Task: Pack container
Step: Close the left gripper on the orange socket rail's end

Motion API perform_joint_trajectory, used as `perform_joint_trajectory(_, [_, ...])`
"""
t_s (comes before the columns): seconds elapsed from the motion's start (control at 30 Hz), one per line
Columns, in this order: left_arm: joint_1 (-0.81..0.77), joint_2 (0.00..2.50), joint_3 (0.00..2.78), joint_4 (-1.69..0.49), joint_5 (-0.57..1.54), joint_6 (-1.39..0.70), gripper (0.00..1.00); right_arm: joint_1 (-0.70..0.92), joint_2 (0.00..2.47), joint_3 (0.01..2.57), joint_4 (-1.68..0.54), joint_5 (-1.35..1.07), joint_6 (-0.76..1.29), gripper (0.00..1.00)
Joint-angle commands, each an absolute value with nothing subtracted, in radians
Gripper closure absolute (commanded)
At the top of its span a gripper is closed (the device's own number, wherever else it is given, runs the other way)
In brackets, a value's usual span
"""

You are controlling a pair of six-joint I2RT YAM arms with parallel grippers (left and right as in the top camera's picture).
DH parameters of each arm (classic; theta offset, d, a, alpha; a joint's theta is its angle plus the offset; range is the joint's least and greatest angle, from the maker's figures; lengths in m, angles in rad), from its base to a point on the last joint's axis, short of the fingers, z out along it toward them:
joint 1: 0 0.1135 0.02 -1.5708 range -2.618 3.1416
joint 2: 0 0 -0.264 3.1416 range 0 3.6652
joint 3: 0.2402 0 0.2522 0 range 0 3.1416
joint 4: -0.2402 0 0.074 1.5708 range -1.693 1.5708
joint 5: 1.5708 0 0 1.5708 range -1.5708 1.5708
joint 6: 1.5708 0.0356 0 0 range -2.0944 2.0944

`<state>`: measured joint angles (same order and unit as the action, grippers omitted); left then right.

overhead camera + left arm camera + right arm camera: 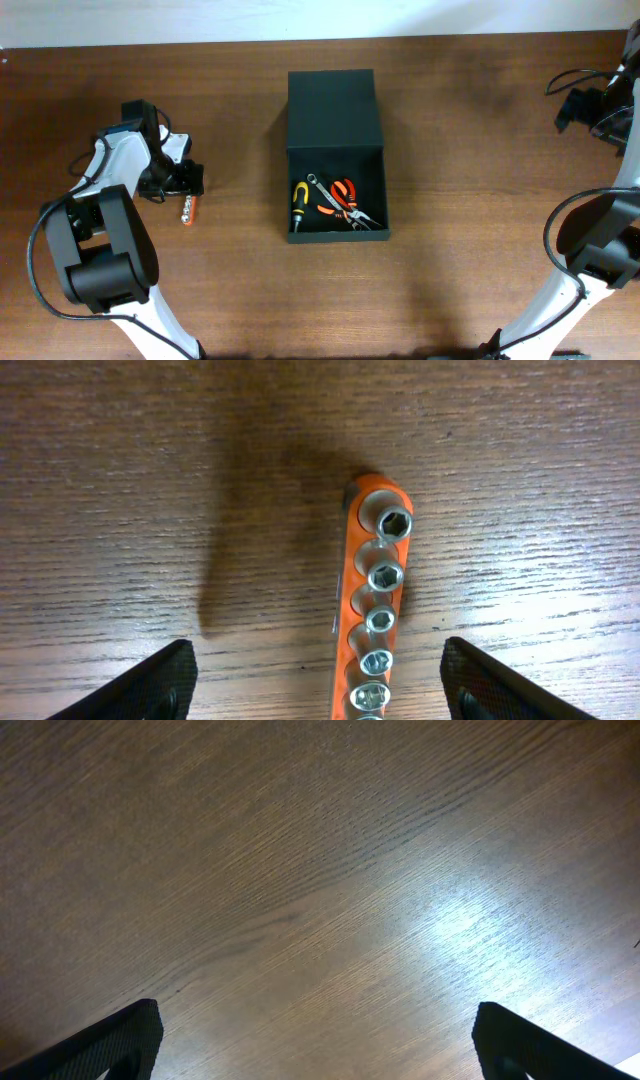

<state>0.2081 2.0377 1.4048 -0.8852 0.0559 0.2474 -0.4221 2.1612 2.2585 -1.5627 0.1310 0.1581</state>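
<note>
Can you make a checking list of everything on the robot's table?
Surface: brown wooden table.
Job's things: container open, lid flapped back; screwdriver, wrench and orange pliers inside; orange socket rail lies outside on the table.
Clutter: nothing seen.
Grippers: left gripper open over the socket rail; right gripper open over bare wood.
Cables: black cable loops beside each arm.
Surroundings: pale strip beyond the table's far edge.

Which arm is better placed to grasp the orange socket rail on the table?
Left. The left pincer, open, hangs over the socket rail, one finger each side; the right pincer faces only bare table.
</note>
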Motion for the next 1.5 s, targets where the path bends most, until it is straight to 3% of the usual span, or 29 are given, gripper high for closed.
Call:
perform_joint_trajectory(0.0, [0.203,2.049,1.392,-0.881,0.058,0.267,0.19,-0.426,2.153,2.258,-1.562,0.136,0.166,0.01])
perform_joint_trajectory(1.03, [0.184,2.087,1.388,-0.866,0.064,0.263,0.16,-0.426,2.153,2.258,-1.562,0.136,0.166,0.01])
perform_joint_trajectory(1.07, [0.184,2.087,1.388,-0.865,0.064,0.263,0.18,-0.426,2.153,2.258,-1.562,0.136,0.166,0.01])
perform_joint_trajectory(1.23, [0.184,2.087,1.388,-0.864,0.064,0.263,0.47,-0.426,2.153,2.258,-1.562,0.136,0.166,0.01])
perform_joint_trajectory(1.4, [0.184,2.087,1.388,-0.855,0.064,0.262,0.59,-0.426,2.153,2.258,-1.562,0.136,0.166,0.01])
perform_joint_trajectory(1.47, [0.184,2.087,1.388,-0.854,0.064,0.258,0.59,-0.426,2.153,2.258,-1.562,0.136,0.166,0.01])
